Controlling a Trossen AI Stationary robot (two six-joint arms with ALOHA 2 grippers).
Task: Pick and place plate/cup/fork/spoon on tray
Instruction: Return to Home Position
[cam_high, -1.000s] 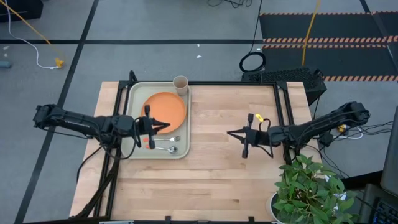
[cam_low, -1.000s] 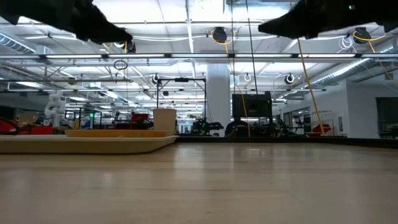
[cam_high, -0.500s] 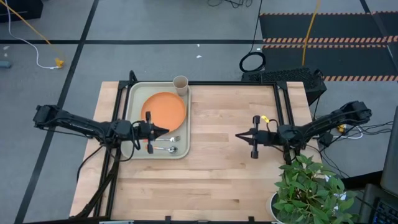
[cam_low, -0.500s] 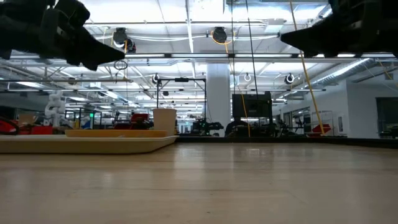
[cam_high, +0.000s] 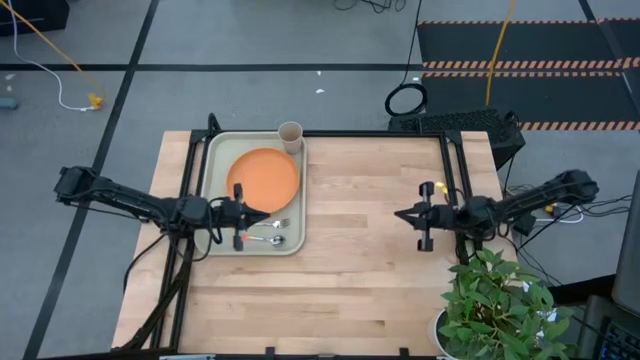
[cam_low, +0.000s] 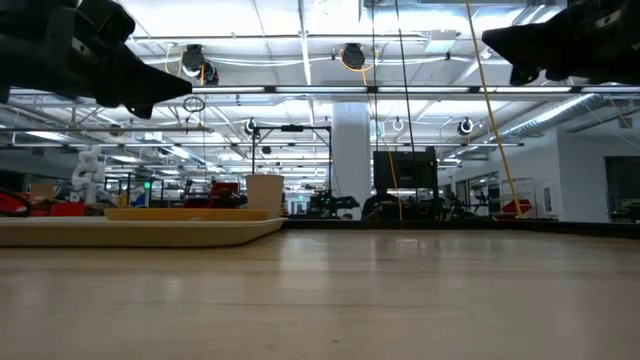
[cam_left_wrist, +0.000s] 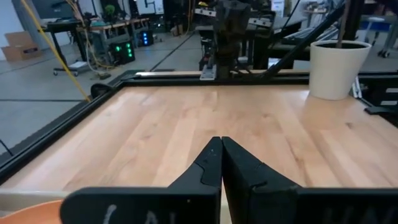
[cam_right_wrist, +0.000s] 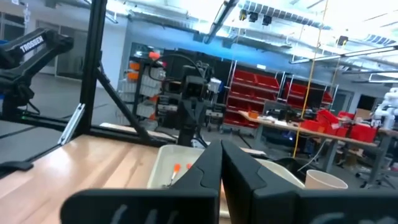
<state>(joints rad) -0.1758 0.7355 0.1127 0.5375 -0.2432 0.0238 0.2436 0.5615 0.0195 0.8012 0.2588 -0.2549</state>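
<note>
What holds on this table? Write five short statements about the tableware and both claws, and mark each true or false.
1. The plate lies on the tray. True.
2. The cup stands on bare wood outside the tray. False: it stands in a corner of the tray.
3. The left claw is shut and empty. True.
4. The right claw grips the spoon. False: it is shut on nothing above the table, and the spoon lies in the tray.
5. The fork lies in the tray next to the spoon. True.
</note>
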